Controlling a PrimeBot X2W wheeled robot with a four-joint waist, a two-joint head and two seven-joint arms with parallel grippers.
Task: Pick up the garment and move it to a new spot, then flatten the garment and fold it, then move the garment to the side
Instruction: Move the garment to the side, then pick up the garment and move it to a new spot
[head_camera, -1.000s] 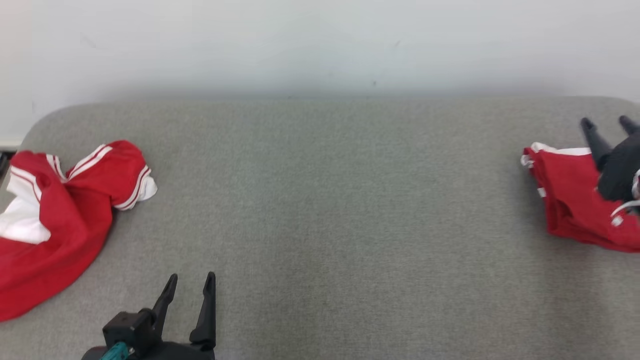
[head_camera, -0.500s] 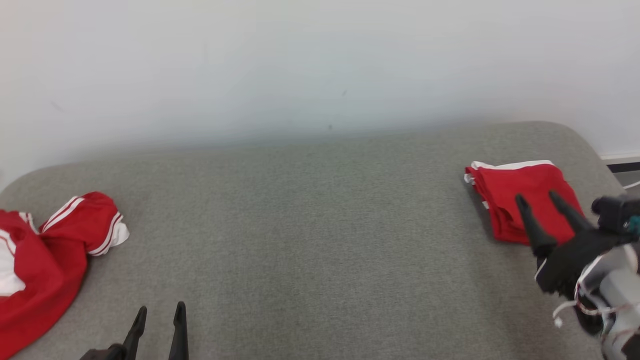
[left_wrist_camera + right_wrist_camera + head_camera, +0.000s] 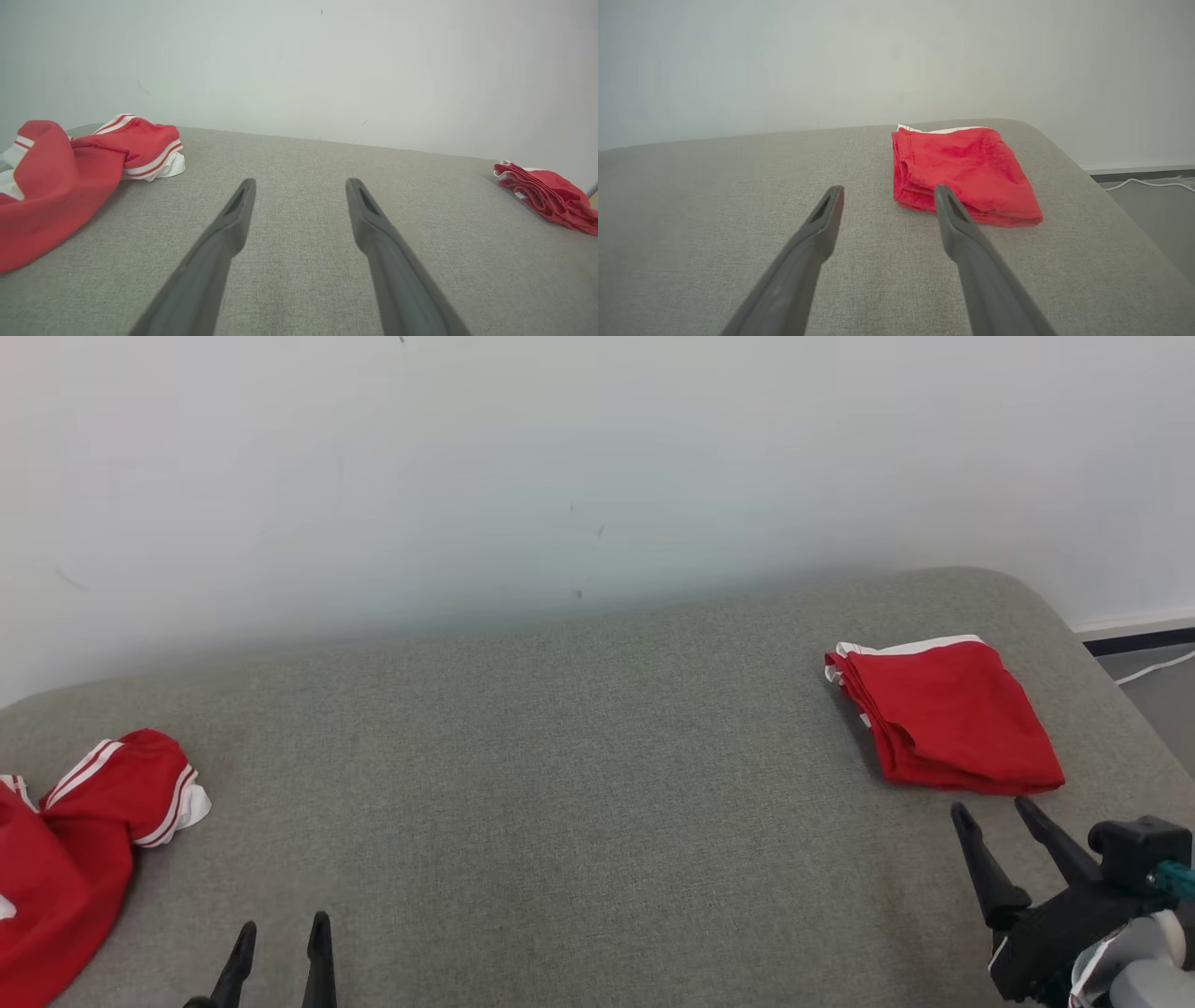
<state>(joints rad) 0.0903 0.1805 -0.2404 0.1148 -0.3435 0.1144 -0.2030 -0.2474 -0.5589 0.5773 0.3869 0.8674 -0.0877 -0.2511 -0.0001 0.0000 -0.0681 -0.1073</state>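
The folded red fabric garment with a white edge (image 3: pixel 943 719) lay near the right end of the grey padded fabric surface (image 3: pixel 579 784), nothing touching it. A crumpled red garment with white stripes (image 3: pixel 103 803) at the left end ran off the head view's edge, its shape unclear. The left gripper (image 3: pixel 284 926), mostly cut off below, and the right gripper (image 3: pixel 990 805), near the folded garment, stood spread and empty. A white wall (image 3: pixel 560 448) rose behind.

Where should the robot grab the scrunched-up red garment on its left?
Best guess: the left pincer pinches the crumpled garment by its striped cuff, coming from the middle side. That bunched end sticks out nearest, raised off the grey cushion.
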